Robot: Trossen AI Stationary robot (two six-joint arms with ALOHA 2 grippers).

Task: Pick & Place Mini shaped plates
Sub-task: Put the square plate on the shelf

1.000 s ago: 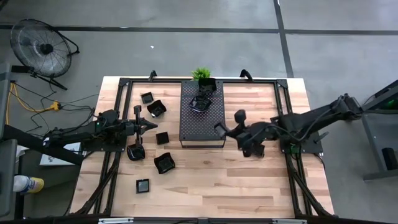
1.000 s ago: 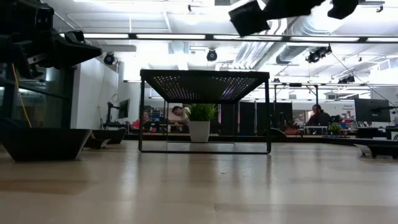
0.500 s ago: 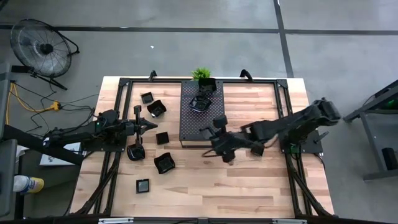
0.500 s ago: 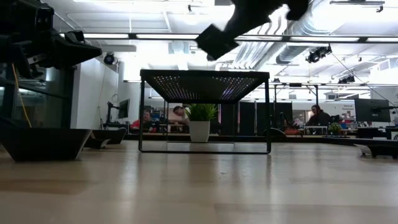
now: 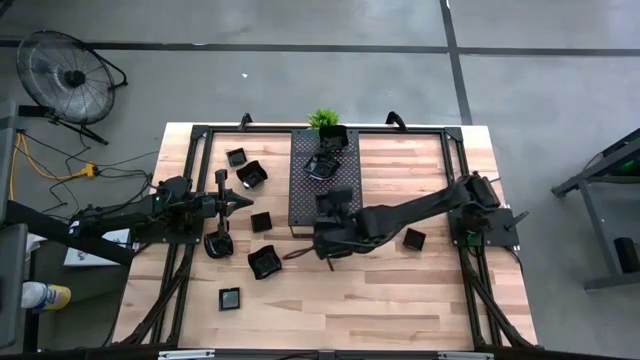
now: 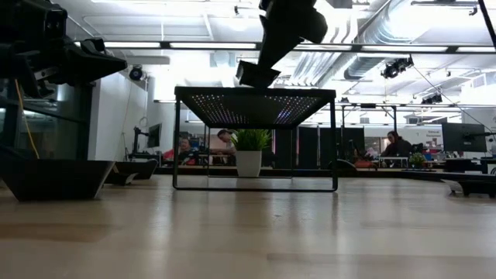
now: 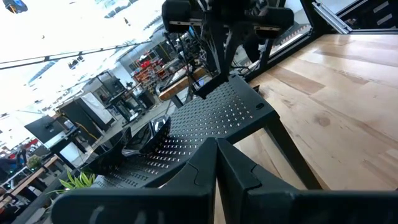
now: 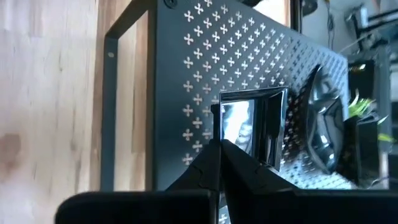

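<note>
My right gripper (image 5: 333, 212) is shut on one small glossy black square mini plate (image 8: 249, 124), which hangs just over the near end of the dark perforated tray (image 5: 325, 185). In the low view that plate (image 6: 256, 74) sits a little above the tray top (image 6: 256, 94). Two plates (image 5: 322, 165) lie on the tray's far part. Several more rest on the table left of the tray (image 5: 262, 221), and one lies to its right (image 5: 413, 238). My left gripper (image 5: 243, 200) waits shut at the left, holding nothing. My right gripper pinches the square plate by its rim (image 8: 225, 134) between its two fingers. The fingers slant down from the table's near right side. The plate is tilted on edge beyond the fingertips. Whether it touches the tray cannot be told.
A small green plant (image 5: 323, 119) stands at the tray's far end. Black frame rails (image 5: 200, 135) run along the table's edges. Bare wood lies near the table's front edge (image 5: 350, 310). People sit in the room beyond the table (image 6: 225, 143).
My right gripper has swung from right of the tray toward the table's left, to above the tray's near end. It has tipped downward and rolled, carrying the square plate along. The plate right of the tray has come out from under the arm.
</note>
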